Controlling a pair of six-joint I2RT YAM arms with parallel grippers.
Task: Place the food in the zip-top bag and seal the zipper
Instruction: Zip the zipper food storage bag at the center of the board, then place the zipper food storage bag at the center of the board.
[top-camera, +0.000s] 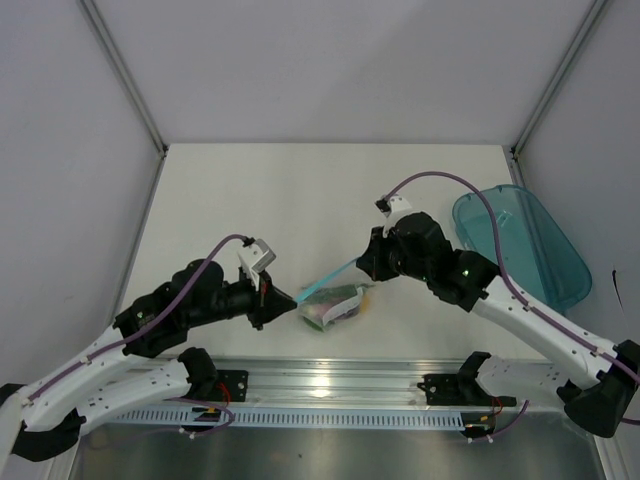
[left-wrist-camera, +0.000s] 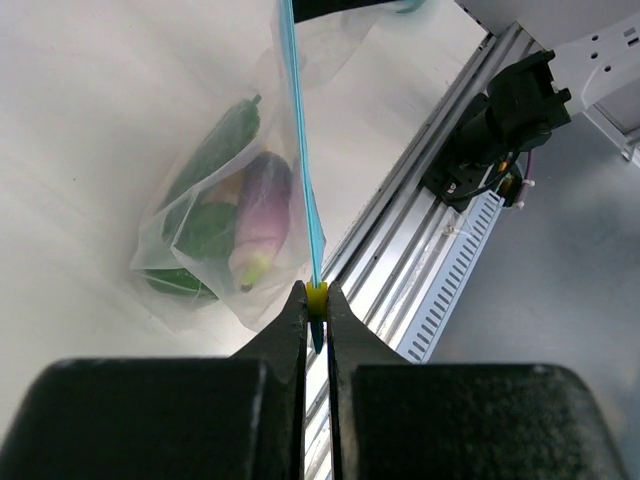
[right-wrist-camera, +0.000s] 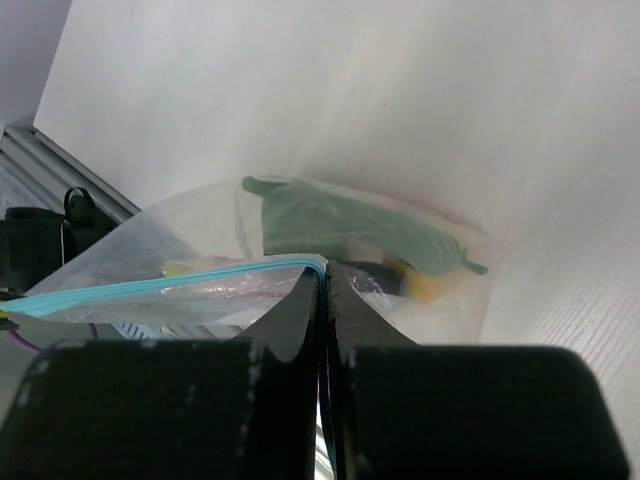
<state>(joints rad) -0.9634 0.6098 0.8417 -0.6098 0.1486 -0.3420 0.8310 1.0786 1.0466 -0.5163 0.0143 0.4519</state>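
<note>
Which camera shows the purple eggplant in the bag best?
The left wrist view: the eggplant lies close and sharp through the zip-top bag, purple body and pale green end plain. The right wrist view shows only a dark patch that may be it; in the top view the bag's contents are too small to tell apart.

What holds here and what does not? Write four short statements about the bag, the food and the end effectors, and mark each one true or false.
1. The left end effector is shut on one end of the zipper. True.
2. The right end effector hangs open over the tray. False: it is shut on the zipper's other end, away from the tray.
3. The eggplant lies inside the zip-top bag. True.
4. The green pepper lies in the tray. False: it is inside the zip-top bag.
</note>
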